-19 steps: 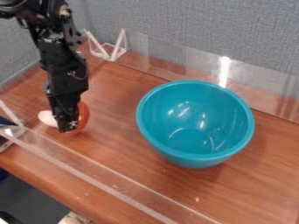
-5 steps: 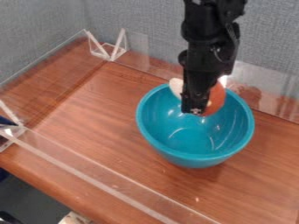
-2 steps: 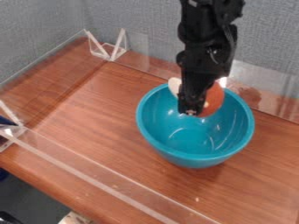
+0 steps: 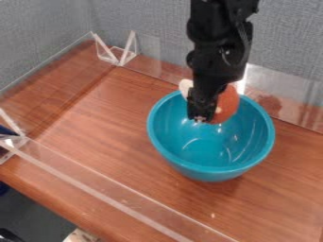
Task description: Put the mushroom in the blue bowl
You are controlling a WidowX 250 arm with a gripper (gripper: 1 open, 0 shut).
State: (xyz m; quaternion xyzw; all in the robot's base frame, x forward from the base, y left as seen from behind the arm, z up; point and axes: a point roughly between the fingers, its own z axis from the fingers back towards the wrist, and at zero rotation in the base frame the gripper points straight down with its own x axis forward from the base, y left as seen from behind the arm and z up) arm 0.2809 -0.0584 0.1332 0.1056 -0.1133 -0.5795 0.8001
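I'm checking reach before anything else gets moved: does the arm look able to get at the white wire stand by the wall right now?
Probably not yet: its fingers are holding the mushroom over the blue bowl. Nothing visible blocks the white stand itself.

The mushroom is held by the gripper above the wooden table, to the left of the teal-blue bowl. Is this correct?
Not quite: the mushroom is indeed held by the gripper, but the camera view shows it over the teal-blue bowl, at the bowl's far side, not above the table to its left.
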